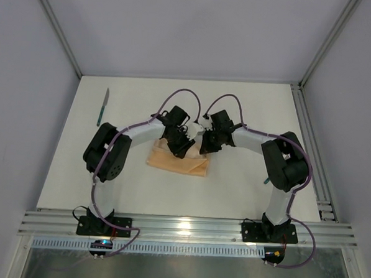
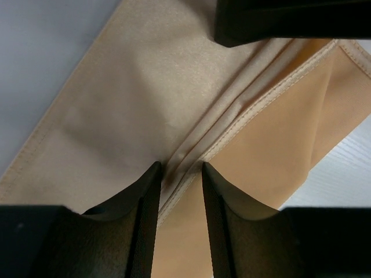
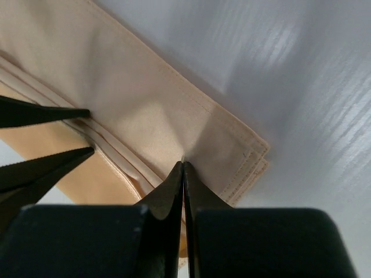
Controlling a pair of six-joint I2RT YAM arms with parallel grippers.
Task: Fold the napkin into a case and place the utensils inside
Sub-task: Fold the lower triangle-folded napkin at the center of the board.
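Observation:
The peach-orange napkin (image 1: 177, 161) lies folded into an oblong on the table, its hemmed layers stacked (image 2: 116, 116) (image 3: 145, 87). My left gripper (image 1: 183, 142) (image 2: 179, 168) stands open, its tips down on the cloth on either side of the stitched fold edges. My right gripper (image 1: 204, 146) (image 3: 184, 163) is shut, pinching a small tent of the top layer near the napkin's corner. One teal-handled utensil (image 1: 103, 106) lies far off at the back left. A bit of teal (image 1: 266, 179) shows beside the right arm; what it is stays hidden.
Both arms reach inward and meet over the napkin's far edge. The left gripper's fingers (image 3: 58, 113) show at the left of the right wrist view. A metal rail (image 1: 309, 145) runs along the table's right side.

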